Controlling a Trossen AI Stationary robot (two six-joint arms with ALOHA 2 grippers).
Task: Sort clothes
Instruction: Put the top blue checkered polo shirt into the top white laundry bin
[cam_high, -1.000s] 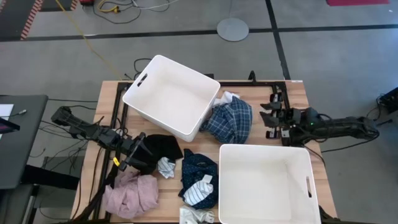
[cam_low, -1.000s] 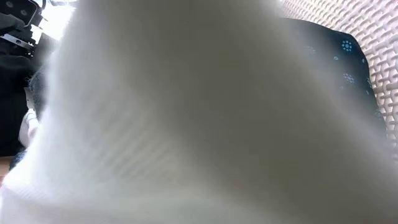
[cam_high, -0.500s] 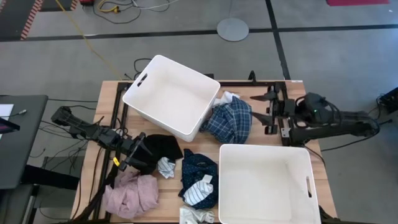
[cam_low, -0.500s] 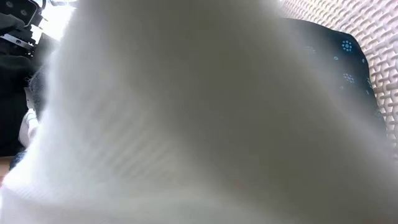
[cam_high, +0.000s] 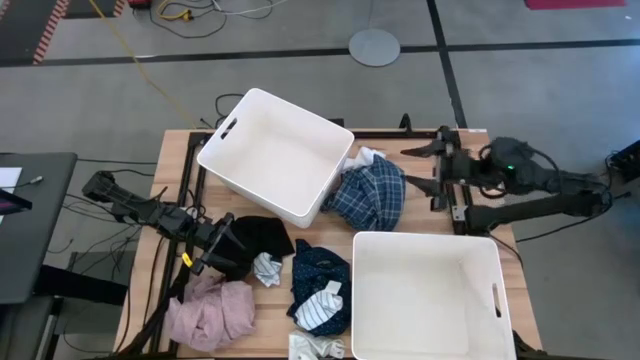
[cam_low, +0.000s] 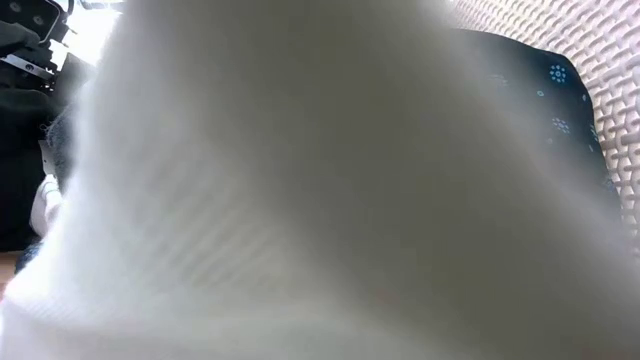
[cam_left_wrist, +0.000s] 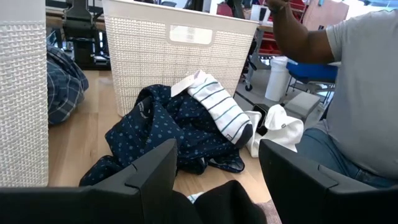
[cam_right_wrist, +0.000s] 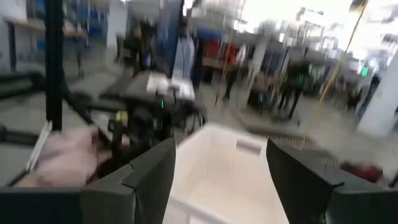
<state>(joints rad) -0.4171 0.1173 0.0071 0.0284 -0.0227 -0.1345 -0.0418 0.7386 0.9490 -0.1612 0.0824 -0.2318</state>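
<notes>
The clothes lie between two white bins. A blue plaid shirt (cam_high: 372, 195) lies at the middle of the table, a black garment (cam_high: 262, 236) to its left, and a pink garment (cam_high: 210, 312) at the near left. A navy dotted garment (cam_high: 318, 272) carries a striped sock (cam_left_wrist: 217, 109). A small white sock (cam_high: 268, 268) lies beside the black garment. My left gripper (cam_high: 212, 252) is open at the black garment's left edge. My right gripper (cam_high: 420, 168) is open, raised, and points level toward the table's left, right of the plaid shirt, with nothing between its fingers. My left gripper stands level with one finger on either side of the black garment's left edge (cam_left_wrist: 224, 202). Whether the fingers touch the cloth I cannot tell.
One white bin (cam_high: 275, 150) stands at the far left, another (cam_high: 430, 295) at the near right. More white socks (cam_high: 315, 347) lie at the near edge. White cloth (cam_low: 300, 200) fills the low view. A person (cam_left_wrist: 364, 93) sits beyond the near edge.
My right gripper has risen a little and tipped up from pointing aslant down to pointing level toward the table's left. The clothes and my left arm have kept still.
</notes>
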